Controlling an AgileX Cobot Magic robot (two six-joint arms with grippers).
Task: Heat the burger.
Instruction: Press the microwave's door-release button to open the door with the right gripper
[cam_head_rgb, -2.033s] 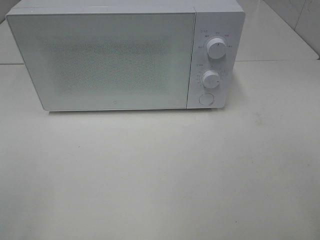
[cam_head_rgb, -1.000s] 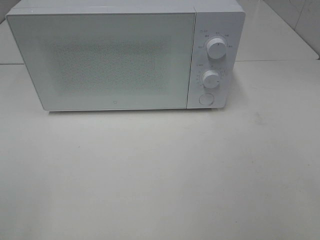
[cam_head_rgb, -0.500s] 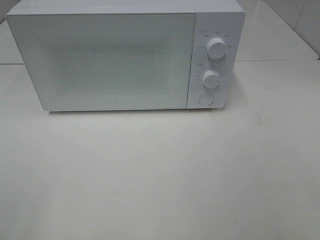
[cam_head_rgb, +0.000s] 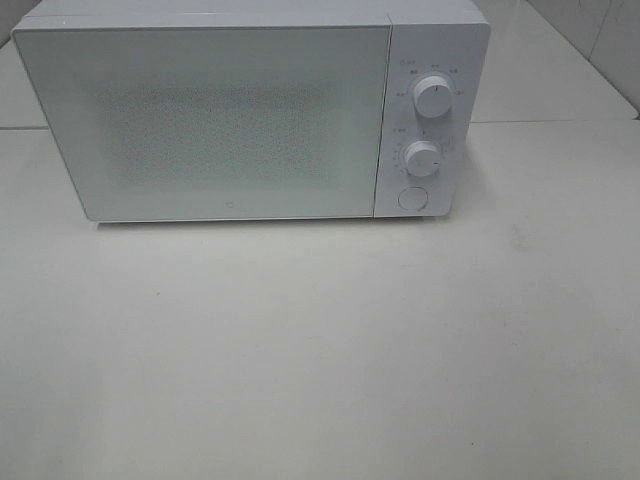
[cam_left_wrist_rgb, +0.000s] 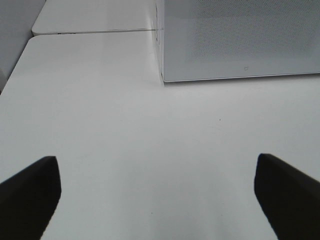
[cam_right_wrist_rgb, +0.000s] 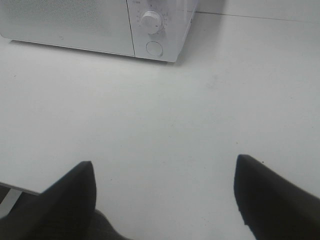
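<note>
The boxy white microwave (cam_head_rgb: 250, 110) sits shut on the pale counter (cam_head_rgb: 320, 350). No burger shows, so progress is unclear. The left end effector (cam_left_wrist_rgb: 155, 161) and right end effector (cam_right_wrist_rgb: 164, 165) gape wide, empty.

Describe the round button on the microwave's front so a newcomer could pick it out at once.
Find the white microwave at the back of the table; right of its door runs a narrow control strip. The button sits at the strip's bottom, under the upper knob and lower knob. Unlike those raised knobs with markings around them, it is a flat, plain circle.
</note>
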